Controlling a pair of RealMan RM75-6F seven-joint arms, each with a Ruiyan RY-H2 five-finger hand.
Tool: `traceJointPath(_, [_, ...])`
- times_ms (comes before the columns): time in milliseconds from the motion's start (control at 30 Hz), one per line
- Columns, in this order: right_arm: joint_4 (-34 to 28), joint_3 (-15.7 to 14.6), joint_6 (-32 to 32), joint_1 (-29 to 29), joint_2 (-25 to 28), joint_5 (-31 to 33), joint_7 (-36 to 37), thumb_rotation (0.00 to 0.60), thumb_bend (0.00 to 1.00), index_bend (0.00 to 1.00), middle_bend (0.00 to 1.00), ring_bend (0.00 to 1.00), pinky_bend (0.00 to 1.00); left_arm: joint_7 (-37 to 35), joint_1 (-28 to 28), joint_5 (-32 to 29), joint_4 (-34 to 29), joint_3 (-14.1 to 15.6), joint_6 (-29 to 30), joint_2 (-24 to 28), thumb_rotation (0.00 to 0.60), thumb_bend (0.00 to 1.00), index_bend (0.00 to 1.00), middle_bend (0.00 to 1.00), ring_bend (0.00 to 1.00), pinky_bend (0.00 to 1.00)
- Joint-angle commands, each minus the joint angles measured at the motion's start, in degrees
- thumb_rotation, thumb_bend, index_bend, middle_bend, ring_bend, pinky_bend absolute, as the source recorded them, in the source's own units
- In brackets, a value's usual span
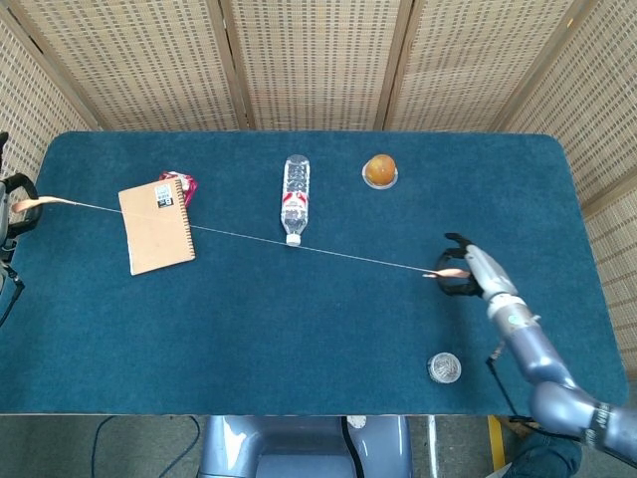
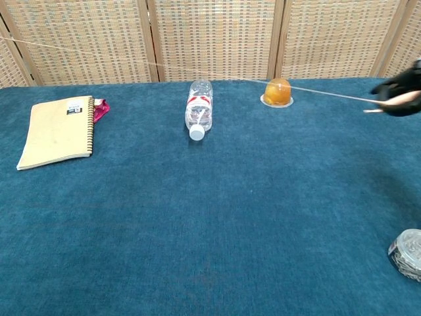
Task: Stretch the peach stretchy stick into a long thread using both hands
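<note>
- Table (image 1: 299,339): covered in deep teal-blue cloth.
- Stretchy stick (image 1: 249,240): a pale thread with peach ends.
- Notebook (image 1: 157,225): tan kraft cover, dark spiral binding, a small black-and-white label.
- Packet (image 1: 186,182), at the notebook's 1 o'clock: magenta-pink.
- Bottle (image 1: 295,197): clear plastic, white cap, red and white label.
- Round thing (image 1: 380,170): orange-amber, on a clear base.
- Right hand (image 1: 468,273): black fingers, silver-grey back.
- Screen (image 1: 318,60): beige woven lattice, light wooden frames.
</note>
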Motion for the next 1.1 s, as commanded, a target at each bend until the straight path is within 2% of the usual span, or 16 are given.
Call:
traceJointPath(33, [0.16, -1.53, -2.31, -6.09, 4.28, -7.70, 6.12, 0.600, 0.61, 0.84, 0.16, 0.00, 0.00, -0.42, -0.70, -0.38, 1.35, -0.27, -1.16, -0.92, 0.600, 0.66, 0.81, 0.00, 0.00, 0.00])
traceJointPath(267, [1.79, -3.53, -4.04, -12.65, 7.90, -19.15, 14.08, 0.600, 0.61, 0.84, 0.16, 0.00, 0.00, -0.59, -2.98, -1.21, 4.19, -1.22, -3.95, -2.96, 0.600, 0.69, 0.81, 0.00, 0.00, 0.00])
traceJointPath(533, [2.78, -6.82, -3.24, -18.14, 10.72, -33.38, 23.71, 0.600, 0.61, 0.84, 0.16, 0.00, 0.00, 3.77, -9.07, -5.15, 9.54, -3.86, -11.89, -6.47, 0.600, 0.69, 0.81, 0.00, 0.00, 0.00])
traceJointPath(867, [3.81, -11.45, -0.04, -21.66, 13.12, -42.04, 28.52, 0.600, 0.61, 0.84, 0.16, 0.00, 0.00, 6.99, -14.88, -10.92, 14.59, -7.76, -18.46, -9.87, 0.600, 0.69, 0.81, 0.00, 0.00, 0.00])
traceJointPath(967, [3.77, -14.77, 3.18, -24.66, 14.39, -45.61, 29.13, 0.600, 0.61, 0.84, 0.16, 0.00, 0.00, 7.76, -17.15, -11.88, 19.23, -8.15, -21.00, -11.99, 0.600, 0.70, 0.82, 0.00, 0.00, 0.00])
traceJointPath(1100, [3.74, -16.79, 6.02, -26.48, 15.35, -47.99, 30.49, 0.600, 0.61, 0.85, 0.16, 0.00, 0.00, 7.46, -19.13, -12.55, 23.91, -8.52, -23.41, -14.07, 0.600, 0.70, 0.82, 0.00, 0.00, 0.00])
